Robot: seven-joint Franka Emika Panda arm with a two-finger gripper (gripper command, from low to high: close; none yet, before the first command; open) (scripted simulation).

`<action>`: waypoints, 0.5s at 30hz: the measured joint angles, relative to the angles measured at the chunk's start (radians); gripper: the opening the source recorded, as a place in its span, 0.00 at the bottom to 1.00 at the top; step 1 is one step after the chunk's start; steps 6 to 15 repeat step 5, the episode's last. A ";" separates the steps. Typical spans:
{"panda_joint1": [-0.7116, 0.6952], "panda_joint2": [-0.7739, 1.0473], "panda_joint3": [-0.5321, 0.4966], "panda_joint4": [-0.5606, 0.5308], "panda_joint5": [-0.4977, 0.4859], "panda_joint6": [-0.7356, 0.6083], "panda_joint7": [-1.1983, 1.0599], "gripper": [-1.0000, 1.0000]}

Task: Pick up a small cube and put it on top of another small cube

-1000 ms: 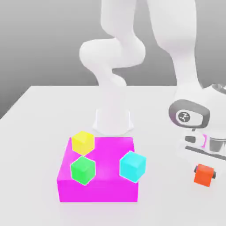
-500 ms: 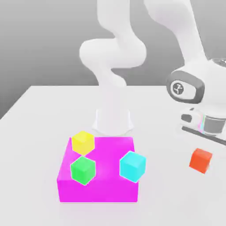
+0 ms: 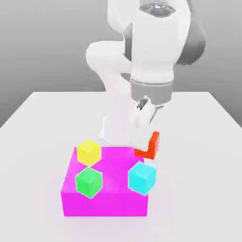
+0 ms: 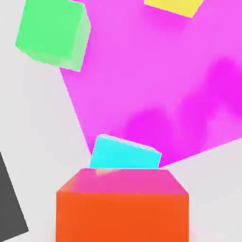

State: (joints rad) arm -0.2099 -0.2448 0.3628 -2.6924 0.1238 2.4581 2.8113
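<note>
The small cube point(image 3: 153, 144), plain orange-red, hangs in the air with my gripper point(image 3: 145, 141) shut on it. It is over the back right part of the magenta platform point(image 3: 113, 163), just behind and above the cyan cube point(image 3: 142, 177). In the hand view the small cube point(image 4: 123, 208) sits close to the camera, with the cyan cube point(image 4: 125, 154) directly beyond it on the magenta platform point(image 4: 156, 85).
A yellow cube point(image 3: 89, 152) and a green cube point(image 3: 89, 182) stand on the platform's side toward the exterior view's left; both also appear in the hand view, green cube point(image 4: 52, 33) and yellow cube point(image 4: 172, 5). The arm's white base point(image 3: 121, 128) rises behind the platform. White table point(image 3: 198, 189) surrounds it.
The gripper has lifted the small cube off the table at the exterior view's right and carried it leftward to above the platform's back right, near the cyan cube.
</note>
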 joint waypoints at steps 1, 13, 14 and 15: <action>-0.004 0.029 0.004 -0.010 -0.007 0.038 0.009 0.00; -0.008 0.077 0.010 -0.025 -0.018 0.101 0.020 1.00; -0.008 0.077 0.010 -0.025 -0.018 0.101 0.020 1.00; -0.008 0.077 0.010 -0.025 -0.018 0.101 0.020 1.00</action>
